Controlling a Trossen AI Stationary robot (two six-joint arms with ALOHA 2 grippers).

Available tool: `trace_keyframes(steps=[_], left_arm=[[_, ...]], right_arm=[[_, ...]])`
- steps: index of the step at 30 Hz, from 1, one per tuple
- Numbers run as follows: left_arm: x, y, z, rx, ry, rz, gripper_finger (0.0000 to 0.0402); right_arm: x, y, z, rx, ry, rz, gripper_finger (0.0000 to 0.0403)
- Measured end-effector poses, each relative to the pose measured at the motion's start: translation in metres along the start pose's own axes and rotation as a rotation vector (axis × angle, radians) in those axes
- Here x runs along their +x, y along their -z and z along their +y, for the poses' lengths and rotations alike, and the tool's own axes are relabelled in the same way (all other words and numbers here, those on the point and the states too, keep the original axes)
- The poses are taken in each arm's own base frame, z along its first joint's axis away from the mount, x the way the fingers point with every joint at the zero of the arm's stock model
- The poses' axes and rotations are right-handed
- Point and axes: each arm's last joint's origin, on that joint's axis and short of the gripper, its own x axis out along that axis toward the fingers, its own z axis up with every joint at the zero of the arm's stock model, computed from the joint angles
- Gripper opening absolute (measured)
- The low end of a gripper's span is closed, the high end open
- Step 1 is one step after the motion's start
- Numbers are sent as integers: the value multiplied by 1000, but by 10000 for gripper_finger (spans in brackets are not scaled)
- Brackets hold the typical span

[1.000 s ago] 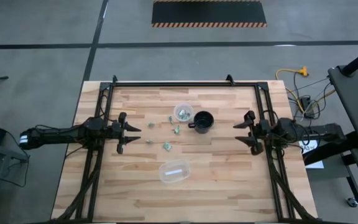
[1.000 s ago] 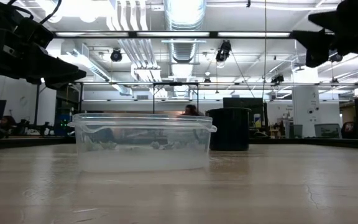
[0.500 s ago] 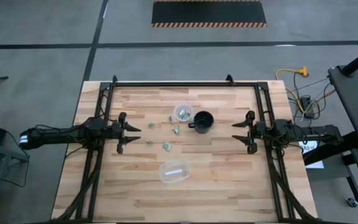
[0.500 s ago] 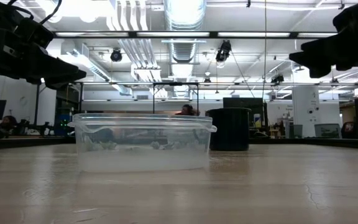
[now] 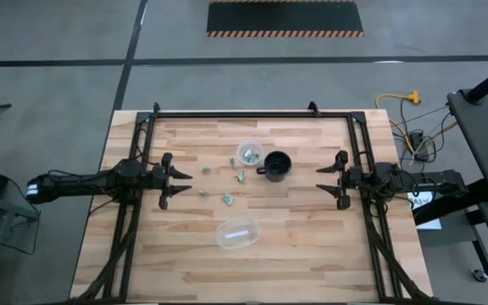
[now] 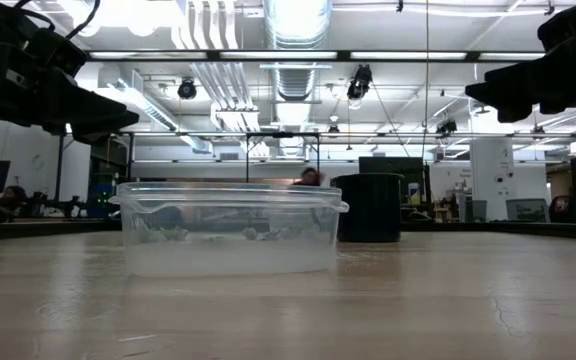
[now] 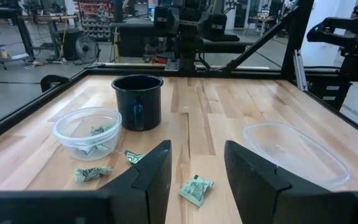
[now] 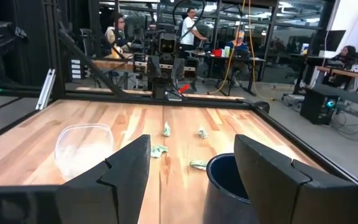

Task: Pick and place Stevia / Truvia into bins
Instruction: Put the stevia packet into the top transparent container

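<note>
Several green-and-white Stevia packets lie flat on the wood between the arms: five in the high view. The nearest one (image 7: 196, 190) lies just ahead of my left gripper in the left wrist view. More packets sit inside the small round clear cup (image 5: 249, 153) (image 7: 87, 130), which stands beside the black mug (image 5: 276, 164). My left gripper (image 5: 185, 180) (image 7: 197, 149) is open above the table, left of the packets. My right gripper (image 5: 321, 179) (image 8: 192, 142) is open, raised, right of the mug (image 8: 225, 174).
The oval clear tub (image 5: 237, 233) (image 6: 228, 228) stands near the table's near edge, with something white lying in it. A black frame (image 5: 252, 113) runs along the far edge and both sides. Bare wood lies between each gripper and the group of things. People show in the room behind.
My right gripper has come down a little and tipped closer to level, then held still. The packets, cup, mug and tub have stayed where they were.
</note>
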Motion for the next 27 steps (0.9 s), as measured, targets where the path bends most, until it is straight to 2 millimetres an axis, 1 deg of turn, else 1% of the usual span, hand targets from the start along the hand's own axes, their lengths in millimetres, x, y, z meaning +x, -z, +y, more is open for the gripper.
trace_keyframes(steps=[16, 22, 27], left_arm=[[0, -2, 0, 3, -3, -23, 132], [0, -7, 1, 6, -28, -78, 132], [-1, -19, 0, 15, -24, -197, 132]], right_arm=[[0, 0, 0, -6, 0, -1, 221], [0, 0, 0, -2, 0, -1, 221], [0, 0, 0, -10, 0, -1, 221]])
